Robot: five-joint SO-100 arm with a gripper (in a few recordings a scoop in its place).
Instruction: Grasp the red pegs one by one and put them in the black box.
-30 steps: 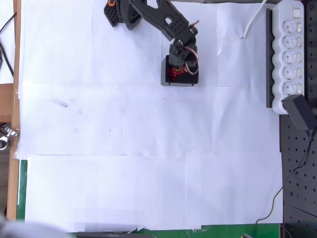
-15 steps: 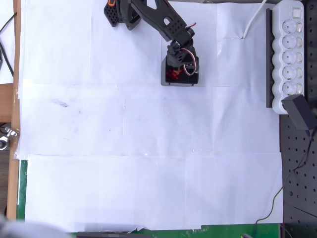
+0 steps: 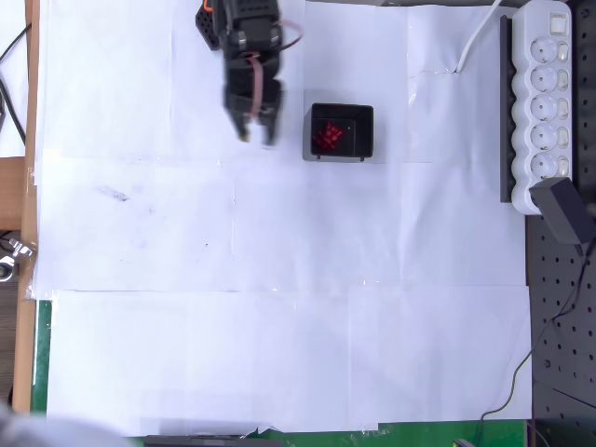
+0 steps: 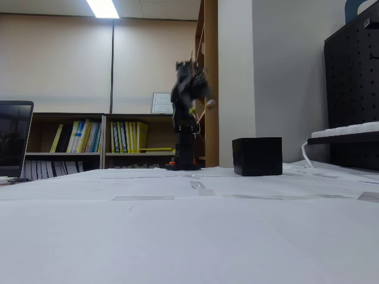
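The table (image 3: 279, 326) is covered in white paper sheets taped edge to edge. In the overhead view the black box (image 3: 341, 132) sits at the far side, the arm's base (image 3: 212, 23) left of it, and a white power strip (image 3: 545, 102) lies along the right edge.

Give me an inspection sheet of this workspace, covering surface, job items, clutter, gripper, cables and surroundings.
Surface: white paper sheets taped over the table, a few faint smudges at left in the overhead view.
Job's things: red pegs lie together inside the black box; none seen on the paper.
Clutter: nothing seen on the paper.
Gripper: gripper motion-blurred, left of the box in the overhead view, raised in the fixed view; open or shut cannot be told.
Cables: white cord runs to the power strip; thin wire at lower right.
Surroundings: bookshelves, laptop, black pegboard.
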